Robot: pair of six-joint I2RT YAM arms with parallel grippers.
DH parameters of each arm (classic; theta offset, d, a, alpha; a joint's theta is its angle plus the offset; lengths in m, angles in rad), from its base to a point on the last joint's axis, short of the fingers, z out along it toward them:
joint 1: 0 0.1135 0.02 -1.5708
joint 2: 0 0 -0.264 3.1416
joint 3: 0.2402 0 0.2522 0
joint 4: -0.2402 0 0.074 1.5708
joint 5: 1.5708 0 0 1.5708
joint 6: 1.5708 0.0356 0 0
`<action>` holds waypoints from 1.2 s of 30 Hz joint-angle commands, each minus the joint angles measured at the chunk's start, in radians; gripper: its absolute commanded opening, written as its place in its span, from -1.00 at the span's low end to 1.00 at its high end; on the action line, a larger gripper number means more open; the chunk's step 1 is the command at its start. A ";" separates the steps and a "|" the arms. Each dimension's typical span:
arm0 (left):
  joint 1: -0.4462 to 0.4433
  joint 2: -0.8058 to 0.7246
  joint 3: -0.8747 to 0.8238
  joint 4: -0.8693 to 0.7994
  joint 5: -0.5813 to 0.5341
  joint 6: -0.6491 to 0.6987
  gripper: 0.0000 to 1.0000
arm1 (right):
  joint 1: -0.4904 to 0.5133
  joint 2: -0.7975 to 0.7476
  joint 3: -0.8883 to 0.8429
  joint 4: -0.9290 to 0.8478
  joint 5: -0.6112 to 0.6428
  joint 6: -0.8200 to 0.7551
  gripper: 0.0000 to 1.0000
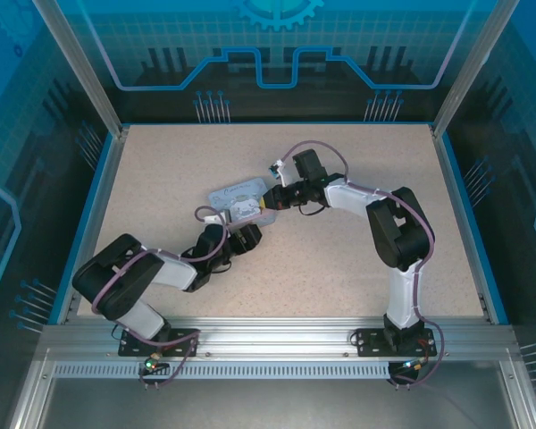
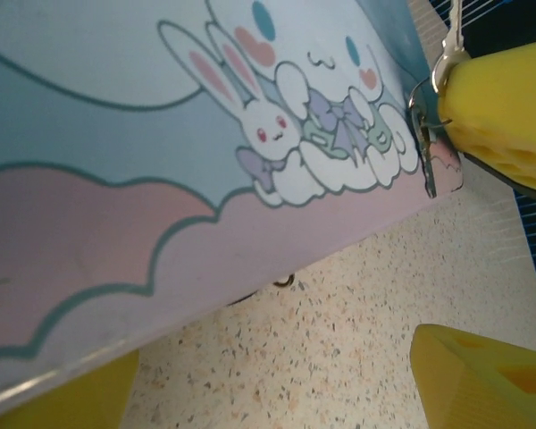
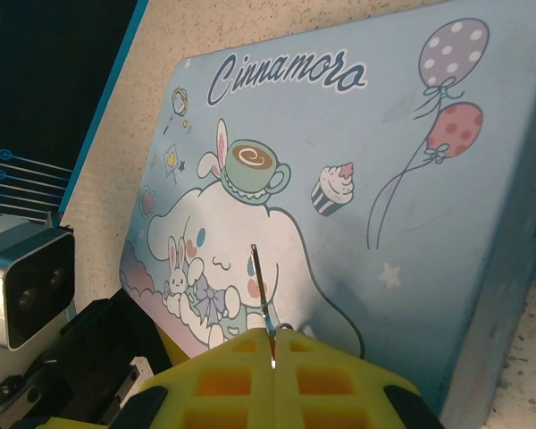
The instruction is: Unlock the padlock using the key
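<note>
Right pincer (image 3: 272,375) clenched on the key (image 3: 261,295). The head is pinched between the two yellow pads, and the thin blade stands straight out ahead of the fingertips, over the printed lid of the tin (image 3: 411,206), which lies just beyond and below that pincer. Left pincer (image 2: 272,389) released, fingers spread wide and grasping nothing. The tin's pink-and-blue face lies directly ahead of it, one finger close under the tin's near edge and the other apart from it over bare worktop (image 2: 339,340). From the left wrist view the key hangs at the far corner of the tin, ahead and to the side of the left pincer, so the two pincers are near each other. We cannot settle the padlock's position. A small dark loop (image 2: 284,281) peeks out from under the tin's edge ahead of the left pincer, but we cannot tell whether it is the shackle. Judged risks from here are these. The blade is held by a short pinch on the head only, so any side load on touching the keyway could swivel or slide it in the pads and lose alignment. With the left pincer released nothing steadies the lock, so a push from the key would likely shove it across the worktop instead of seating. If the blade tip dips, it could scrape or catch on the lid. Close working may also bring the two pincers into contact.
</note>
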 commanded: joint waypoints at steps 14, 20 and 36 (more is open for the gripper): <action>-0.053 0.255 0.018 0.328 -0.137 0.054 0.59 | -0.007 0.024 0.001 -0.055 0.034 -0.033 -0.99; -0.053 0.258 0.042 0.314 -0.100 0.042 0.41 | -0.006 0.023 0.003 -0.048 0.027 -0.028 -0.99; -0.057 0.250 0.073 0.342 -0.091 -0.085 0.17 | -0.005 0.025 -0.013 -0.022 0.013 -0.013 -0.99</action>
